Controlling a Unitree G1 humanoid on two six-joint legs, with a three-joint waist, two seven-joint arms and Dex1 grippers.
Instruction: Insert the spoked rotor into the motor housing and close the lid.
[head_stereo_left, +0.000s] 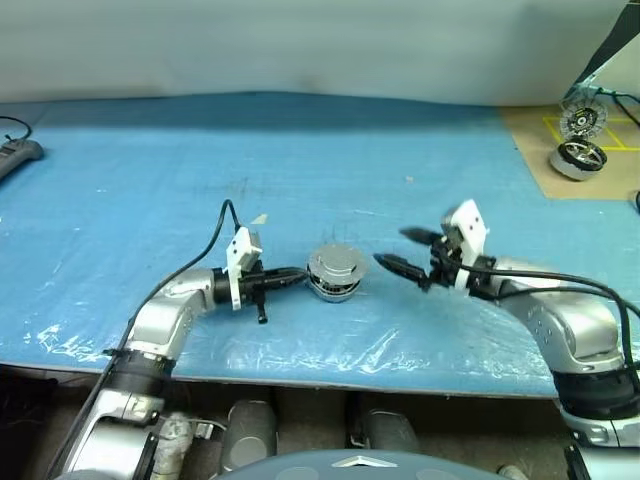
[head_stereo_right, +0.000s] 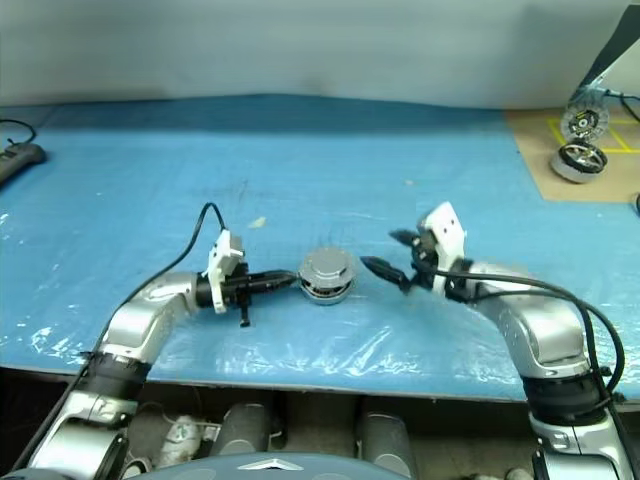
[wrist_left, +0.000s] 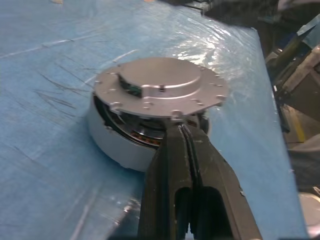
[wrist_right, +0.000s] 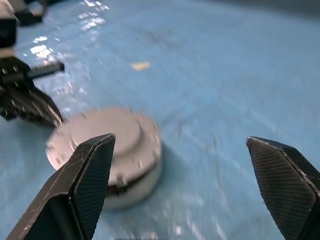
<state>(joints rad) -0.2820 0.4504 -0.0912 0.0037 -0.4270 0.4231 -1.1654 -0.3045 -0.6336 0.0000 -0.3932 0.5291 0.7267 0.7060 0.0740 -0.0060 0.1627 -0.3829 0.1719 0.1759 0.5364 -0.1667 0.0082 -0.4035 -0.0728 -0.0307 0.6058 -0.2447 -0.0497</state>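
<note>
The motor housing (head_stereo_left: 333, 287) sits mid-table on the blue sheet, its lid (head_stereo_left: 336, 263) lying over it plain grey face up. In the left wrist view the lid (wrist_left: 160, 87) stands slightly lifted above the housing (wrist_left: 115, 145), and copper winding shows in the gap. My left gripper (head_stereo_left: 300, 273) is shut, its tips (wrist_left: 184, 131) at the lid's edge on the housing's left side. On the other side, a short way off, my right gripper (head_stereo_left: 392, 247) is open with nothing between its fingers (wrist_right: 85, 180). The spoked rotor is hidden.
A second motor (head_stereo_left: 578, 158) with its disc (head_stereo_left: 583, 120) upright stands on a brown board at the far right. A black device (head_stereo_left: 15, 155) lies at the left edge. A small tan scrap (head_stereo_left: 259, 218) lies behind the left gripper. The table's front edge runs close below both arms.
</note>
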